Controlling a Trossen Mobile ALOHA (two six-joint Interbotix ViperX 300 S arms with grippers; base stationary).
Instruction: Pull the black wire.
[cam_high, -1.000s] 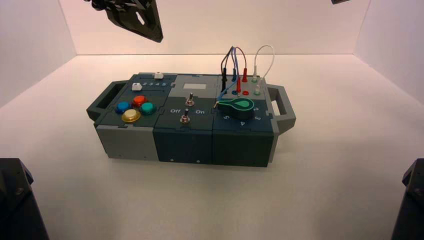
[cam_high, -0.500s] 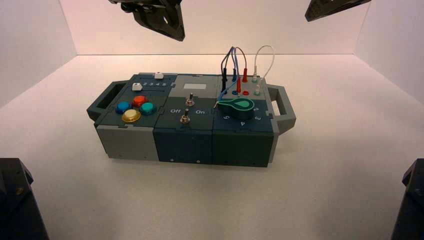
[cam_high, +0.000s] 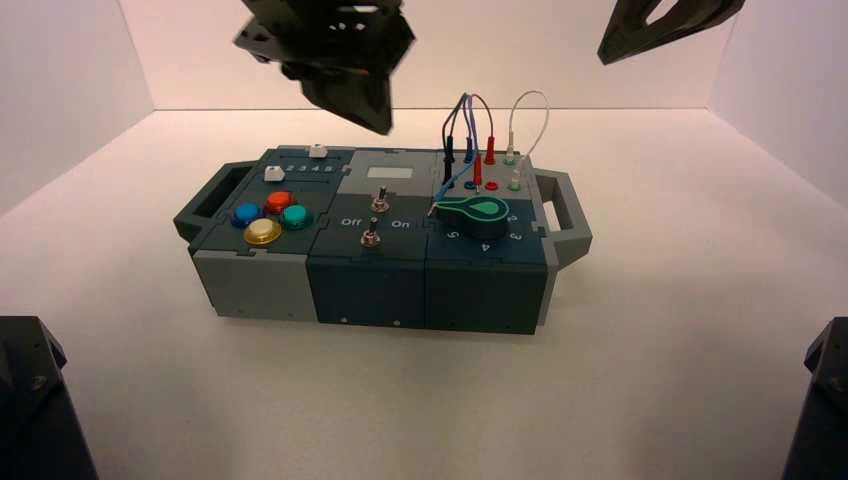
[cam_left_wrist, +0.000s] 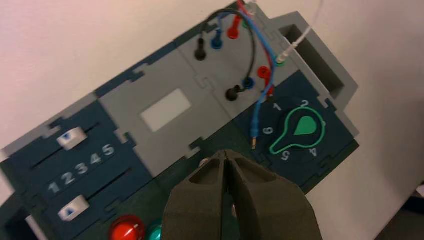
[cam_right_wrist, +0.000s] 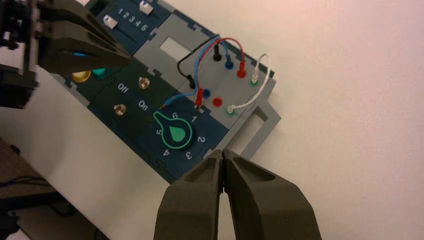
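Since a second ago your left gripper has swung in from the far left and dropped lower; it now hangs above the middle of the box, behind the two toggle switches. Your right gripper has also come further into sight at the upper right, high and well off the box's right handle. Nothing on the box has shifted.

Both grippers have their fingers pressed together, tips meeting, and neither holds anything.

Your target, the black wire, is still seated: it arches over the grey socket panel at the box's right rear, one black plug in the back row beside the blue and red plugs, the other in the nearer row, close to the green knob. A blue lead hangs loose beside it, its bare end resting near the knob.

So you are closing in, not pulling yet. I judge you'll need to open the left fingers and move rightward to the arch or a plug without snagging the blue or red leads.
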